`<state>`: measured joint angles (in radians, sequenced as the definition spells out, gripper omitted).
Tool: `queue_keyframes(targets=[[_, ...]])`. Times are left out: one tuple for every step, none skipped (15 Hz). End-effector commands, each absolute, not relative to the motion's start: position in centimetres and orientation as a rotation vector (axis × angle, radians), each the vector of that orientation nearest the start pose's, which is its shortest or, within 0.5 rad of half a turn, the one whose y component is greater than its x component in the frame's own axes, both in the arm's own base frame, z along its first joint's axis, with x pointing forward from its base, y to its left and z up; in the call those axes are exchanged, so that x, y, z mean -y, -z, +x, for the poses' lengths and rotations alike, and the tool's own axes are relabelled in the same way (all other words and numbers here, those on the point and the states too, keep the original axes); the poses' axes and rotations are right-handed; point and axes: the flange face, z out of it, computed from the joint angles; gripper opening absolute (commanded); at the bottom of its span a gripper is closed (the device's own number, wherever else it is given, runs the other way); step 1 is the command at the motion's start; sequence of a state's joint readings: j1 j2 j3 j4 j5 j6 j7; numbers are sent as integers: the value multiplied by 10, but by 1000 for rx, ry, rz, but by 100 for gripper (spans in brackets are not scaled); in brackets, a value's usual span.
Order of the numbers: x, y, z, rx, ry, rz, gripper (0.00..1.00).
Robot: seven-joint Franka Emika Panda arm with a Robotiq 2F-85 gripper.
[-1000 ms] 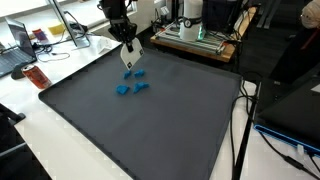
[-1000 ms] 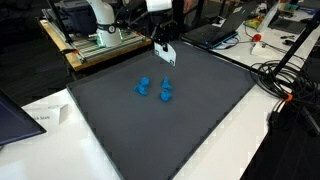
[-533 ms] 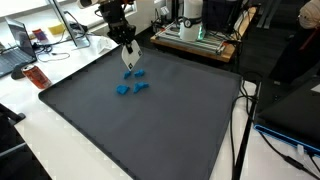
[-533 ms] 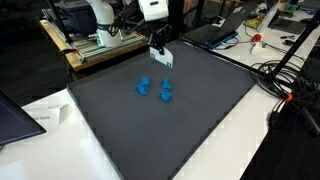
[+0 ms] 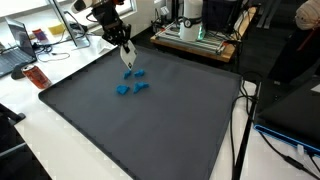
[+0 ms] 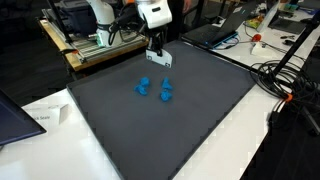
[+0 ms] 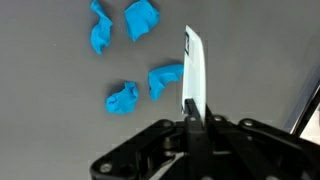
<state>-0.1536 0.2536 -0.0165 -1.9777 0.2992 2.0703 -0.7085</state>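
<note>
My gripper (image 7: 190,112) is shut on a thin white strip (image 7: 193,65) that sticks out edge-on beyond the fingertips. In both exterior views it hangs above the far part of a dark grey mat (image 5: 150,130) (image 6: 200,120), with the white strip (image 5: 127,57) (image 6: 164,59) pointing down from the gripper (image 5: 123,42) (image 6: 157,49). Several crumpled blue pieces (image 7: 140,18) (image 5: 131,83) (image 6: 155,90) lie on the mat just below and in front of it. The strip is apart from them.
A laptop (image 5: 15,45) and a red object (image 5: 38,77) sit beside the mat. Lab equipment (image 5: 195,30) stands behind it. Cables (image 6: 290,80) and a stand crowd one side. A paper (image 6: 45,115) lies near a corner.
The arm has swung a short way sideways along the far edge of the mat, carrying the white strip. The blue pieces have not moved.
</note>
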Motion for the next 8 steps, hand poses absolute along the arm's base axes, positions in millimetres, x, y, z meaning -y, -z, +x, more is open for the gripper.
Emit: queue_keyframes(targets=[[91,-332,604,641,-87,-2702,1],[94,-331,610,669,-95,-2673,1],[97,-329,617,694,-106,-2633,1],[100,-328,622,722,-111,-2600,1],[104,-326,628,746,-113,-2565,1],[108,-324,635,773,-109,-2531,1],[111,-321,640,787,-123,-2505,1],[114,-317,646,809,-135,-2478,1]])
